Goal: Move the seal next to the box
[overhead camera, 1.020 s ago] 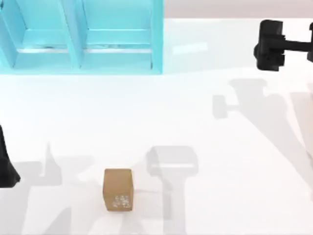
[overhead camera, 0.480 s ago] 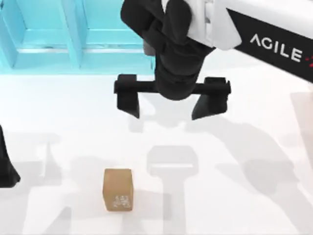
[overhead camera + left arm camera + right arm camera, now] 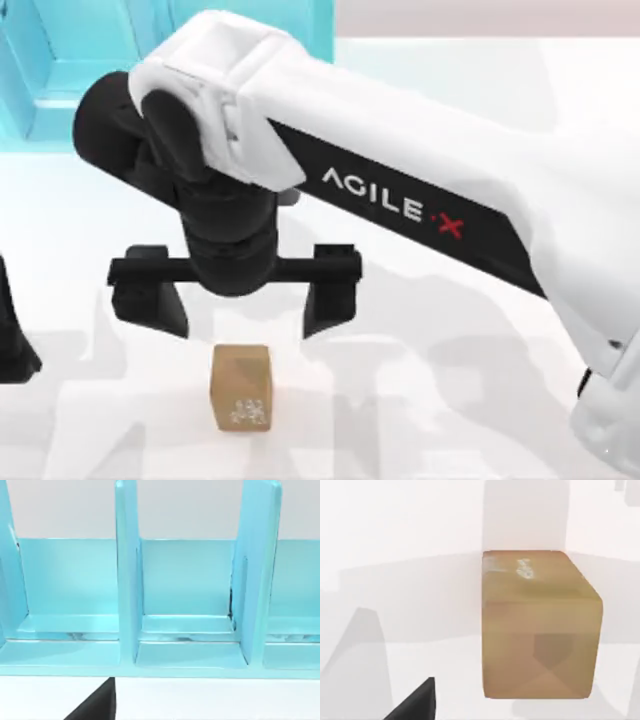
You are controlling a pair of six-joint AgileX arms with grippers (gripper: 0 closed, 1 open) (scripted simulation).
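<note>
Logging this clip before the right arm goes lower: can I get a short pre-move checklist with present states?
1. Right claw open: ok, fingers spread wide.
2. Opening wider than the small object: ok.
3. Right claw centred over the object: ok.
4. Object upright on the table: ok.
5. Left arm parked at the left edge: ok.
6. Seal located: cannot tell.
</note>
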